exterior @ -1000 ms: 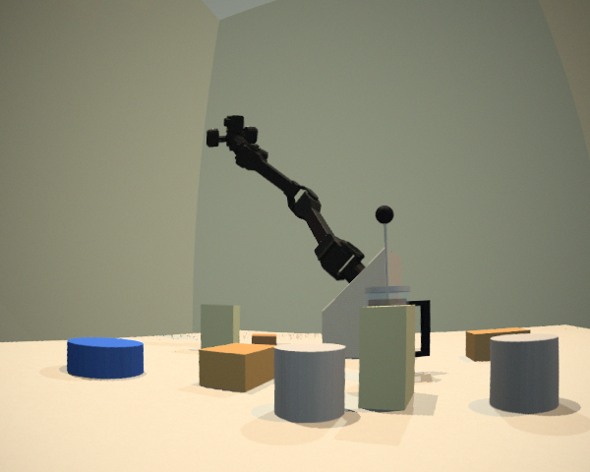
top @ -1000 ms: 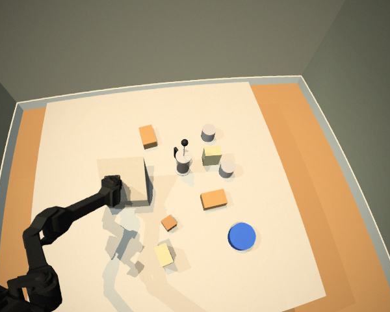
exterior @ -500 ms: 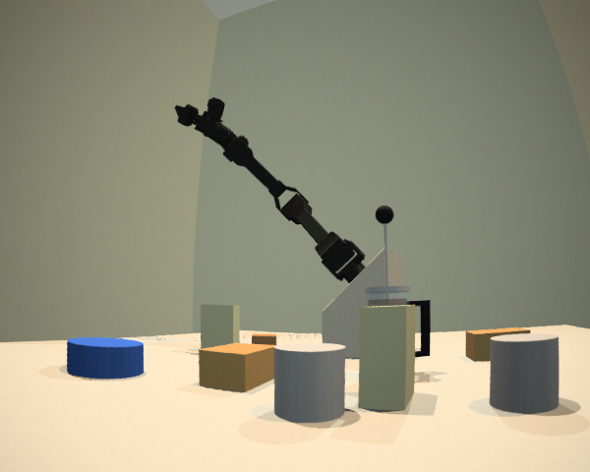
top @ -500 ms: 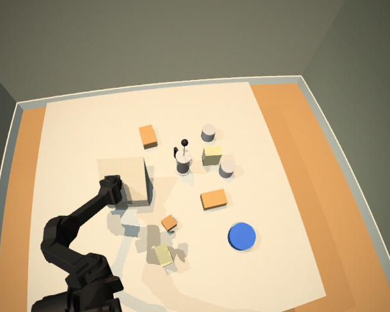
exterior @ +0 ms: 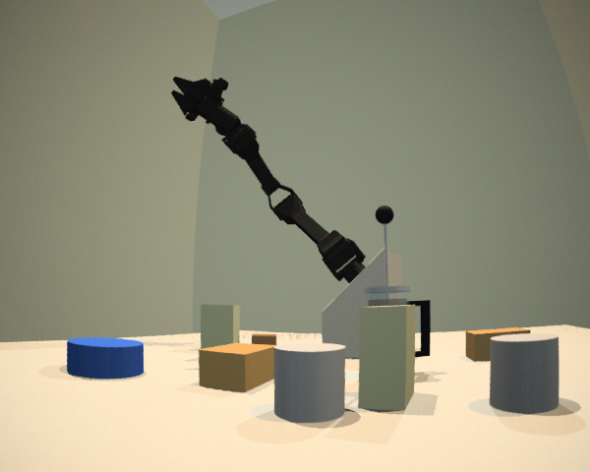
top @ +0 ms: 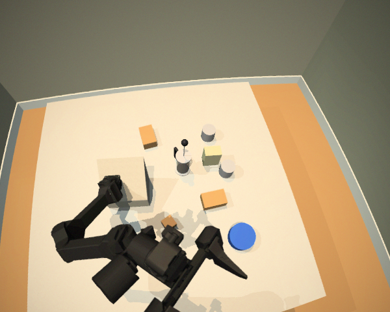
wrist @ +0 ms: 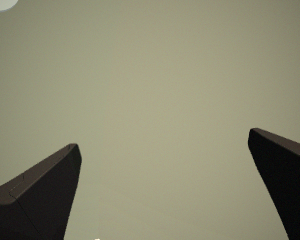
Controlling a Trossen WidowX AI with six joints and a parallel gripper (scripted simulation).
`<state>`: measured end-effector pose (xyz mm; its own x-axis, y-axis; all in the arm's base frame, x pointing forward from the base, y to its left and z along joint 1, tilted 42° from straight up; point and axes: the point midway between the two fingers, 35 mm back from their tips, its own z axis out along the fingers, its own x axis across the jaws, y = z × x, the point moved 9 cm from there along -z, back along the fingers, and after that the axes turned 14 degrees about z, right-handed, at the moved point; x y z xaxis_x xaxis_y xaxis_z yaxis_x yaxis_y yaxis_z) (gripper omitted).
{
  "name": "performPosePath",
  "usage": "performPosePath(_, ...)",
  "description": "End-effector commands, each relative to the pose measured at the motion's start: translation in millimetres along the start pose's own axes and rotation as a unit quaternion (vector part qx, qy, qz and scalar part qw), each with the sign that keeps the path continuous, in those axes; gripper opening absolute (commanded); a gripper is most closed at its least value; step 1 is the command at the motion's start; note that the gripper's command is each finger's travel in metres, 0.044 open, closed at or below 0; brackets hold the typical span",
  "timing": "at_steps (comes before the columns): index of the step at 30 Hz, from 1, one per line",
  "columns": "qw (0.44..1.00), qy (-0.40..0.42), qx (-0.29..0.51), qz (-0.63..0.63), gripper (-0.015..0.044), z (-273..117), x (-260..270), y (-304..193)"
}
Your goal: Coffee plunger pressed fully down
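Coffee press [top: 182, 164] stands upright at the middle of the top view, its plunger knob [top: 184, 142] raised, a yellow block [top: 211, 155] just beside it. High at the exterior view's upper left, the gripper [exterior: 183, 96] gapes wide, holding nothing.

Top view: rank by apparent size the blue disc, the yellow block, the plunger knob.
1. Blue disc, though it sits nearer the camera, which may inflate it.
2. Yellow block.
3. Plunger knob, clearly smallest.

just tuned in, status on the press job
Gripper open, empty, high above table. Plunger knob up, press untouched. Yellow block and grey cylinders crowd one side of press.
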<state>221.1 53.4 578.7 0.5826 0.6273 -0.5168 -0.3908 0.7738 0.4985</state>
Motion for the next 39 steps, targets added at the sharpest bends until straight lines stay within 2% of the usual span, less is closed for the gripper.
performPosePath(1, 0.994, 0.078, 0.043, 0.057, 0.0440, -9.1, 50.3, -9.8)
performPosePath(11, 0.941, 0.247, 0.174, 0.153, 0.0440, -65.4, 168.3, -27.0)
performPosePath(21, 0.855, 0.363, 0.324, 0.179, 0.0440, -167.7, 259.5, -41.2)
performPosePath(28, 0.801, 0.402, 0.422, 0.142, 0.0440, -258.7, 297.7, -59.0)
performPosePath(34, 0.773, 0.404, 0.482, 0.080, 0.0440, -339.0, 308.5, -84.1)
performPosePath(39, 0.770, 0.406, 0.488, 0.071, 0.0440, -350.7, 307.0, -91.0)
